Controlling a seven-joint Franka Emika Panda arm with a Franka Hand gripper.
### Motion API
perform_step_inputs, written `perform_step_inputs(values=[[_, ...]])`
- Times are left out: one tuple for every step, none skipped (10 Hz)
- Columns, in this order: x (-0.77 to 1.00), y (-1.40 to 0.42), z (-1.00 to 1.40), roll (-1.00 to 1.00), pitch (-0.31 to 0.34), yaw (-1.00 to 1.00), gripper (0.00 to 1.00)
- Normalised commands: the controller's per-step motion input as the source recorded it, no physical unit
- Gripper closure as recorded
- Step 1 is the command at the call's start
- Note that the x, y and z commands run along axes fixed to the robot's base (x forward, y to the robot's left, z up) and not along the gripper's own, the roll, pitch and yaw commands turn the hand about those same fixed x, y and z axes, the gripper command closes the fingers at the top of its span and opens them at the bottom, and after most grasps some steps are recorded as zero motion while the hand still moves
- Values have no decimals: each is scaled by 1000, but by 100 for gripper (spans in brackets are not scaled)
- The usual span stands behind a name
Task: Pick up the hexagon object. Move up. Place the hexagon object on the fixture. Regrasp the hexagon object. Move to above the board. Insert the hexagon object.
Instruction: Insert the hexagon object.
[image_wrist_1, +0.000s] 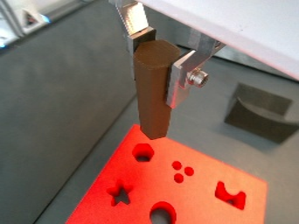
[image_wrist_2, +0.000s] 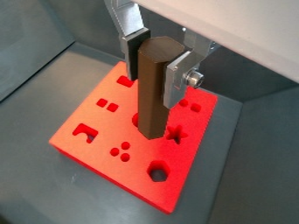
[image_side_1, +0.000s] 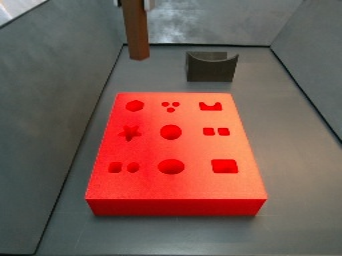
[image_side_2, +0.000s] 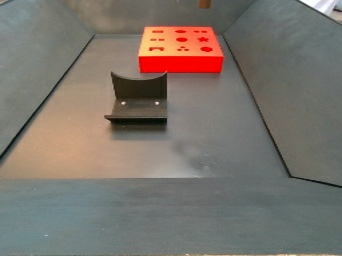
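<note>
Above the red board (image_wrist_2: 117, 140), the tool (image_wrist_2: 162, 54) is pinching the hexagon object (image_wrist_2: 155, 87), a brown peg that hangs straight down between the two silver fingers (image_wrist_2: 177, 79). In both wrist views the bottom of the peg is up in the air over the board, not in any hole yet. In a wrist view its tip sits near the six-sided hole (image_wrist_1: 142, 153), but I cannot tell if it is right over it. In a side view only the lower part of the peg shows, up at the picture's edge, past the far end of the board. The fixture (image_side_1: 209, 66) stands empty on the grey floor (image_side_2: 187, 150), well apart from the board. What could go wrong? I think the peg could come down a bit off to one side and bump the red top instead of going in. Its flat sides might also be turned the wrong way for the hole, and then it would jam. If it pushes hard on the edge, the peg could slip or tilt in the tool. I see no words, names or labels anywhere.
</note>
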Motion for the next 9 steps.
perform_step_inputs(values=[[0, 209, -320, -190, -340, -386, 100], [0, 271, -446, -179, -274, -283, 100], [0, 60, 0, 0, 0, 0, 100], [0, 3, -374, 4, 0, 117, 100], [-183, 0, -886, 0, 37, 60, 100], [-174, 0, -997, 31, 66, 40, 100], [0, 43, -966, 0, 116, 63, 100], [0, 86, -743, 0, 206, 63, 100], [0, 114, -714, 0, 224, 20, 100]])
